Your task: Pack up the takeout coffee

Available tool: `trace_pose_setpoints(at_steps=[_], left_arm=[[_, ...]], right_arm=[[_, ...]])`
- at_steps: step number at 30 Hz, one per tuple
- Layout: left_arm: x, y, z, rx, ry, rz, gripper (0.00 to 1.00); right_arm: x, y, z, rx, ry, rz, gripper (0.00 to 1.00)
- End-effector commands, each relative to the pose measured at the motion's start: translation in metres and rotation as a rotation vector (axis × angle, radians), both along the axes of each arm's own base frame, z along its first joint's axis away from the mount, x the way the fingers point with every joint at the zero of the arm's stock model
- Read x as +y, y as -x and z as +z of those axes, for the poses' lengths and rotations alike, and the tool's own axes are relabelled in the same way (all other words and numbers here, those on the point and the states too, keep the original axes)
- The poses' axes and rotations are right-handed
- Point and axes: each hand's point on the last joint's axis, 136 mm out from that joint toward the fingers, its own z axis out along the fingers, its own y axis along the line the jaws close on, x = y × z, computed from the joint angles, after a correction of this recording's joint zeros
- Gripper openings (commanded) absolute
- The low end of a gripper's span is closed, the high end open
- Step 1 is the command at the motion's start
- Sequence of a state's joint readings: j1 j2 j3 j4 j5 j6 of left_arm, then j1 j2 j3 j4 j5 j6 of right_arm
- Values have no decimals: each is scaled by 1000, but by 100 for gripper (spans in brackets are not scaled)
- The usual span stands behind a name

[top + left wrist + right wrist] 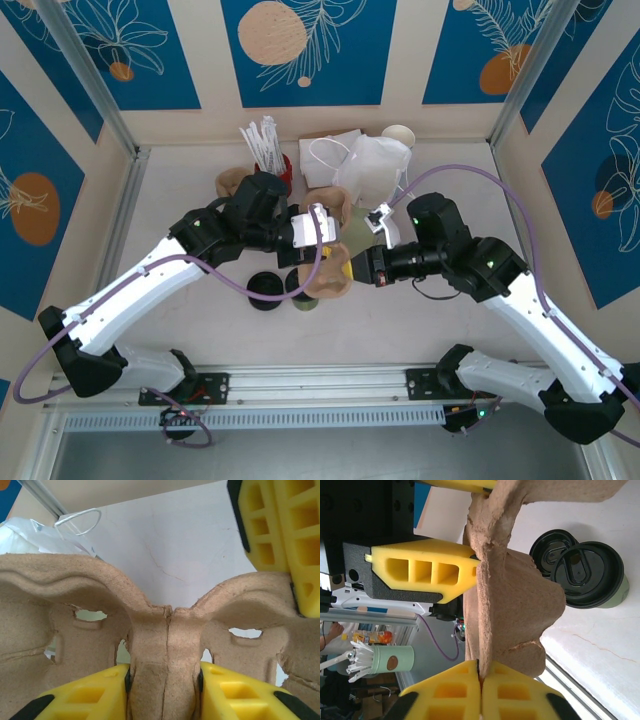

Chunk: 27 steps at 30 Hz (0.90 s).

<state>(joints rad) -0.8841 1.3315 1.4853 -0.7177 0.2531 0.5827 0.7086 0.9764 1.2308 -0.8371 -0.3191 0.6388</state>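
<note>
2 grippers, 1 pulp carrier, held off the bench between them. Left gripper: narrow, fingers pressed to both sides of the carrier's central ridge. Right gripper: almost closed, pinching a thin edge wall of the same carrier. Takeout coffee: upright on the bench, black lid on, below and beside the raised carrier, with a loose black lid disc just beside it, their rims overlapping from the right wrist. White bag: at the back of the bench, well apart from the cup. Hazards for you to weigh: the ridge shows a crease line running down between the left fingers, so any pull with the 2 arms out of step would likely tear the pulp there. The right pinch has little material in it and could slip. Lower the carrier without clearing the cup and you risk tipping it, or dragging the disc against it.
</note>
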Motion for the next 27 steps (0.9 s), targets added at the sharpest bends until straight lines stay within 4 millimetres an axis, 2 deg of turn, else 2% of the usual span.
trace_pose_setpoints(at_steps=[1, 4, 7, 10, 15, 17, 22, 27], left_arm=[[2, 2, 19, -35, 38, 11, 35], [3, -1, 20, -38, 42, 29, 35], [3, -3, 26, -56, 67, 47, 35], [3, -4, 34, -72, 102, 56, 35], [2, -7, 49, -83, 140, 73, 36], [0, -10, 55, -87, 150, 86, 36], [-7, -22, 63, -79, 161, 120, 36], [-16, -28, 70, -62, 187, 135, 36]], right_arm=[[-12, 7, 4, -6, 9, -18, 21], [-23, 4, 11, -42, 20, -59, 38], [-43, -4, 21, -98, 42, -148, 47], [-68, -21, 32, -153, 70, -292, 52], [-111, -67, 34, -189, 204, -567, 55], [-121, -86, 34, -187, 248, -627, 56], [-133, -134, 34, -179, 303, -698, 58], [-140, -178, 18, -115, 333, -729, 58]])
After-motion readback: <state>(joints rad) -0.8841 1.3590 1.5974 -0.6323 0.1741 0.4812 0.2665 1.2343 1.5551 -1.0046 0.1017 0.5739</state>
